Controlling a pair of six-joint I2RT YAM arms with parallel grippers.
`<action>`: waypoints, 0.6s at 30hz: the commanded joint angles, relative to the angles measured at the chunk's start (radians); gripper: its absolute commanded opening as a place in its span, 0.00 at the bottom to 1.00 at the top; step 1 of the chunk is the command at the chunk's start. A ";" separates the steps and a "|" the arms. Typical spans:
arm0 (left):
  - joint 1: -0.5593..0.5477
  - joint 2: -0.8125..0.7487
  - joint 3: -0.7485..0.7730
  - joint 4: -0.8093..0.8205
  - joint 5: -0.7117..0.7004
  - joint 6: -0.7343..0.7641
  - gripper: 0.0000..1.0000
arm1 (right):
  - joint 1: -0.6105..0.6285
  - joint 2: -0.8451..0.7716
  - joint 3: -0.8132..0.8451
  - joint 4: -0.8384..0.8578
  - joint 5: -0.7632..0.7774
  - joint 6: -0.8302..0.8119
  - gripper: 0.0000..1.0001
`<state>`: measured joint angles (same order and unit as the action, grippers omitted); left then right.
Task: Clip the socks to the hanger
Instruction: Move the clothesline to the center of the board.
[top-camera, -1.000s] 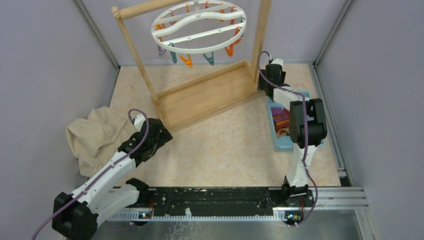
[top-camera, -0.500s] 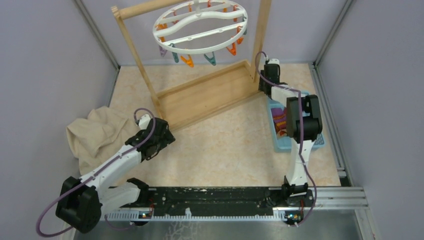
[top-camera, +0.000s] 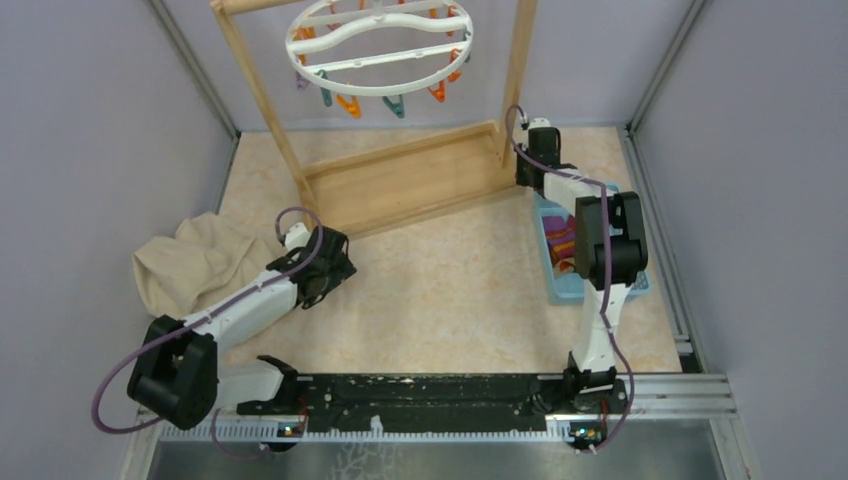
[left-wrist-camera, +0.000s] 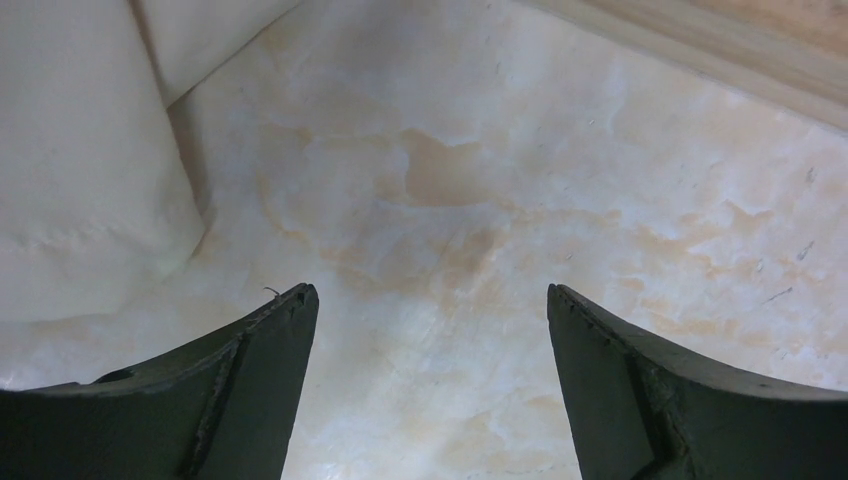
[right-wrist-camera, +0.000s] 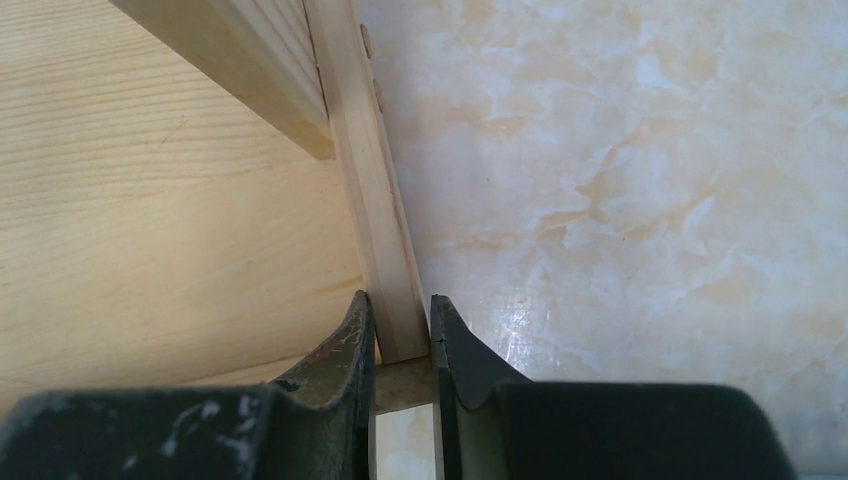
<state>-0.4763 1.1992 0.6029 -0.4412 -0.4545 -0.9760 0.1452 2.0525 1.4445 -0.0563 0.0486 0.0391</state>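
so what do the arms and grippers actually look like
The left arm and right arm have white links, black joint housings and a purple cable running along each. The fingers are dark, tapered wedges; the right gripper's look scuffed.

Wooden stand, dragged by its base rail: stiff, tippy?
Probably rigid: the wooden stand looks like solid timber. Likely slides rather than tips, its wide base lying flat on the smooth table. The right gripper pinches only a thin rail, so it may pivot.
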 joint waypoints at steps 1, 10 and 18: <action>-0.005 0.076 0.104 0.007 -0.066 -0.012 0.91 | 0.052 -0.037 -0.044 -0.002 -0.024 0.105 0.00; -0.006 0.023 0.115 0.019 -0.065 0.002 0.90 | 0.109 -0.142 -0.185 0.000 0.004 0.121 0.00; -0.006 -0.037 0.118 0.004 -0.048 0.008 0.89 | 0.136 -0.246 -0.320 0.021 0.021 0.151 0.00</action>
<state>-0.4763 1.1885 0.7101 -0.4297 -0.5011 -0.9752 0.2382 1.8717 1.1877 -0.0040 0.1287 0.1440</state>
